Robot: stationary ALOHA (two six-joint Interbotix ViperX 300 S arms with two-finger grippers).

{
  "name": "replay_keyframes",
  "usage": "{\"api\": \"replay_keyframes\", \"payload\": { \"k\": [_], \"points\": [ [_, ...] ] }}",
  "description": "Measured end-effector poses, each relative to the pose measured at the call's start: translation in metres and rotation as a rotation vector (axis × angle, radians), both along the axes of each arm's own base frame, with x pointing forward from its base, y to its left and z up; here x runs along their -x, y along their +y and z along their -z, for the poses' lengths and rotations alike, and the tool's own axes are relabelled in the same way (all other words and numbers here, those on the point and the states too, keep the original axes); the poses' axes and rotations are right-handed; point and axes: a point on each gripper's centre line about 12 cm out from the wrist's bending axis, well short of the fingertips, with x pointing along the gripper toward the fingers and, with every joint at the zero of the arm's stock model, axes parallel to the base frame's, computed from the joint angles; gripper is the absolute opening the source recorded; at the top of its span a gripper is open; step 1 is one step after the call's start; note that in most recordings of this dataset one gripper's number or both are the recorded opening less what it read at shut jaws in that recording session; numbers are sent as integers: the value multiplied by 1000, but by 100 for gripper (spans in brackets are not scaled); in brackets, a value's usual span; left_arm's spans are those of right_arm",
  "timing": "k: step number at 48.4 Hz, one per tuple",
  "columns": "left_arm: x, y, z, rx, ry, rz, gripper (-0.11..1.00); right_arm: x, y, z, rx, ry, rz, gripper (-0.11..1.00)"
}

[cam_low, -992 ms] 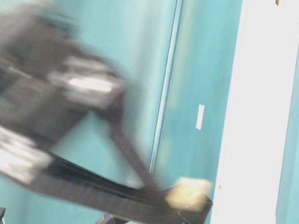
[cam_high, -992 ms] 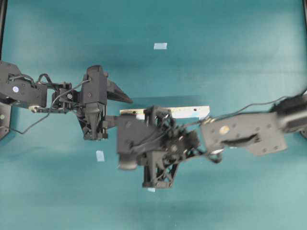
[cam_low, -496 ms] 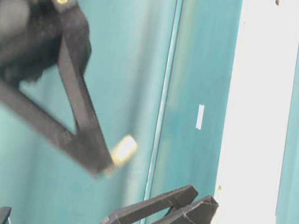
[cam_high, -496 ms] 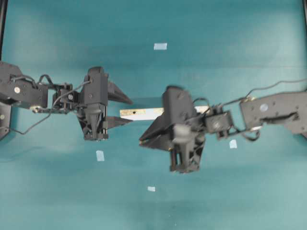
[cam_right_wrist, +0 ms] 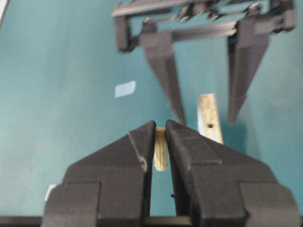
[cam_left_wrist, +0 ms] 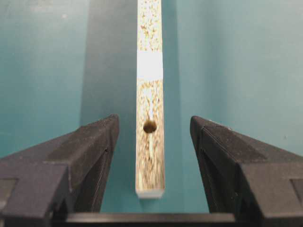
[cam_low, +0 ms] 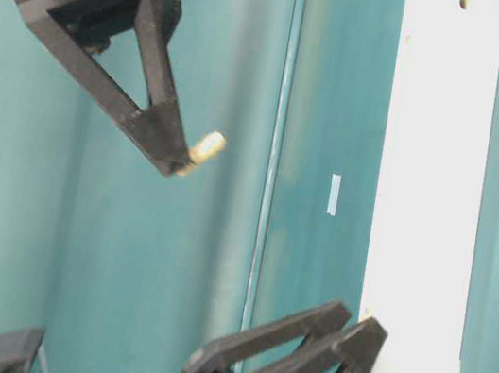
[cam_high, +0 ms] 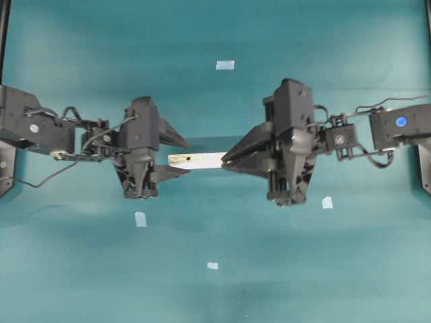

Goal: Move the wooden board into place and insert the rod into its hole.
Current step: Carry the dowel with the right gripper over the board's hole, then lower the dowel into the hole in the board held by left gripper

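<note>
- The wooden board (cam_left_wrist: 150, 142) is left lying on the teal table (cam_high: 303, 269), its near end framed between the spread, empty fingers of the left gripper (cam_left_wrist: 152, 142), seemingly so it can be steadied.
- The hole (cam_left_wrist: 150, 126) is kept exposed, facing up.
- The rod (cam_right_wrist: 160, 149) is pinched in the right gripper (cam_right_wrist: 160, 142), raised clear of the board, presumably for lining up.

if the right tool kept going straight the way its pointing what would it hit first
Probably the left tool. The right tool, shut on the rod, points straight at it from above the wooden board, which it would likely pass over. Depth is unclear, so it might clip the board's near end instead.
</note>
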Motion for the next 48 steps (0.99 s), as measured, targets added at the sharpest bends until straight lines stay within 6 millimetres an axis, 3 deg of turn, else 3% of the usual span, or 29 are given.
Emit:
{"api": "replay_keyframes", "payload": {
  "k": [23,48],
  "points": [
    [-36,0,24,0,35,0,61,33,-13,23,49,-164,-18,12],
    [-33,6,41,0,106,-14,58,63,-26,42,74,-247,10,12]
  ]
}}
